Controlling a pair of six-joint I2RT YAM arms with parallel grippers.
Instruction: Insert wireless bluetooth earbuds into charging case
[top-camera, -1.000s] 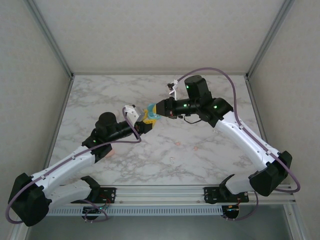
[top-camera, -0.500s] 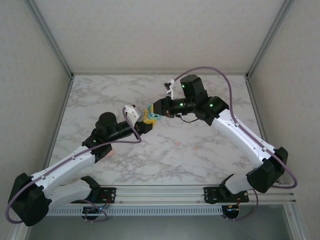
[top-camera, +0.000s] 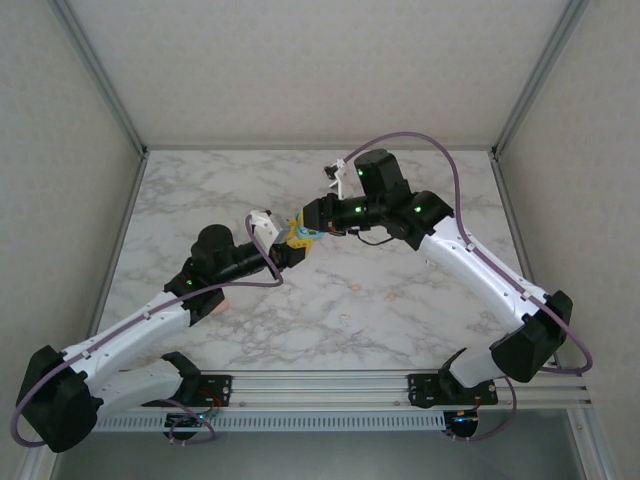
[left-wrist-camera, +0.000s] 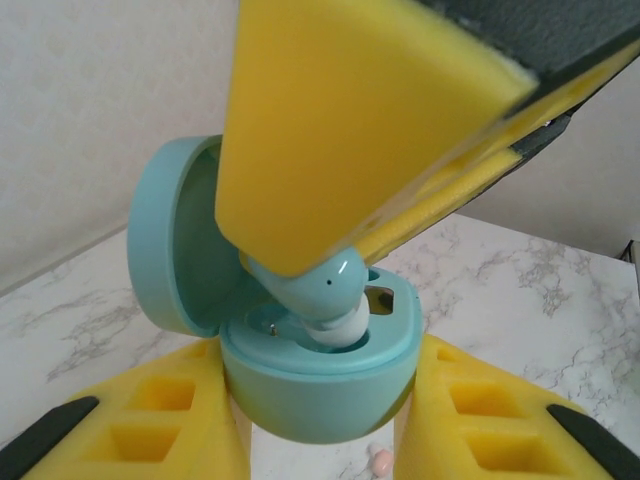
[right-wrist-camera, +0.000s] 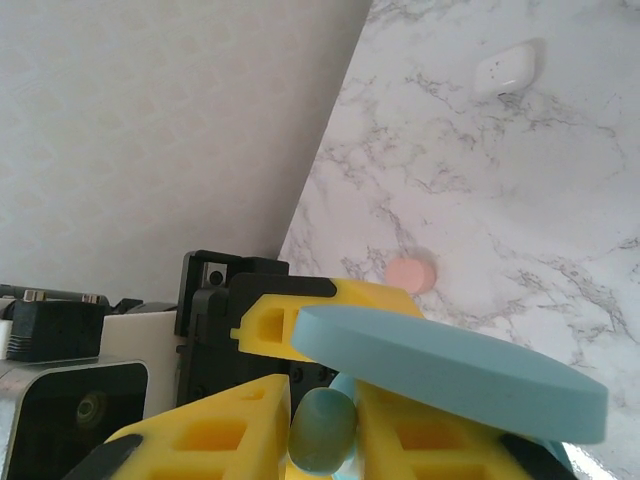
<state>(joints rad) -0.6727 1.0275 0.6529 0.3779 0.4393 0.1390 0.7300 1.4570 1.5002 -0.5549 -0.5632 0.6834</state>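
Left end effector (top-camera: 292, 239), centre of the top view, is clamped on a teal oval plastic charging case (left-wrist-camera: 320, 395). Its yellow fingers (left-wrist-camera: 150, 430) press both sides of the base, which is held up off the white marble worktop (top-camera: 400, 300). The lid (left-wrist-camera: 165, 250) is hinged open, standing at left-centre of the left wrist view. Right end effector (right-wrist-camera: 322, 412) meets the case from the upper right, pinching a small teal plastic earbud (left-wrist-camera: 318, 298) btwn its yellow pads. In the left wrist view the bud is centre frame w/ its white tip down in the base's recess; fully seated or not, can't tell. Right wrist view: bud at bottom centre, lid edge-on just right of it. On the worktop beyond lie a small salmon-pink pebble-like bud (right-wrist-camera: 410, 274) mid-frame and a small white rounded plastic piece (right-wrist-camera: 506, 65) upper right, well apart.
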